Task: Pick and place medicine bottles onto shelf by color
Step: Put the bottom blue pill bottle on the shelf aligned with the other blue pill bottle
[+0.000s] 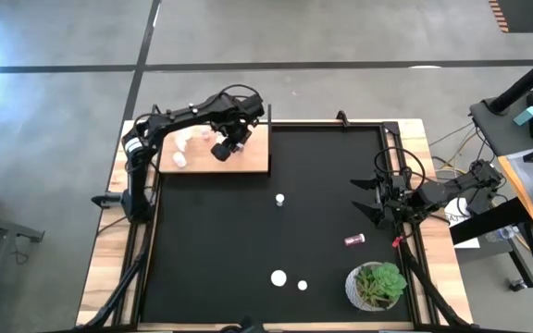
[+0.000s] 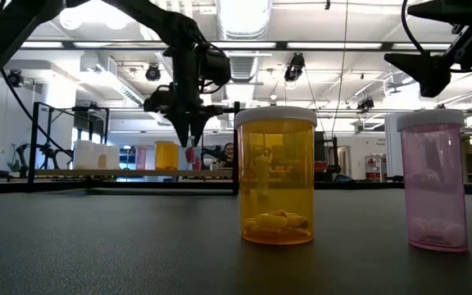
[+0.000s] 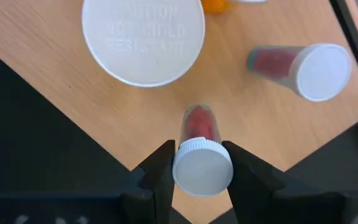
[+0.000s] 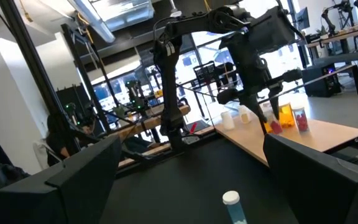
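In the left wrist view the left tool (image 3: 202,167) is clamped on the white cap of a small red bottle (image 3: 199,124), apparently just above the shelf (image 3: 61,93). It is likely light, rigid and slick; the cap is the surest hold. A second red bottle (image 3: 303,67) stands beyond. Far across the bench, the right tool (image 1: 375,198) waits, fingers apart.
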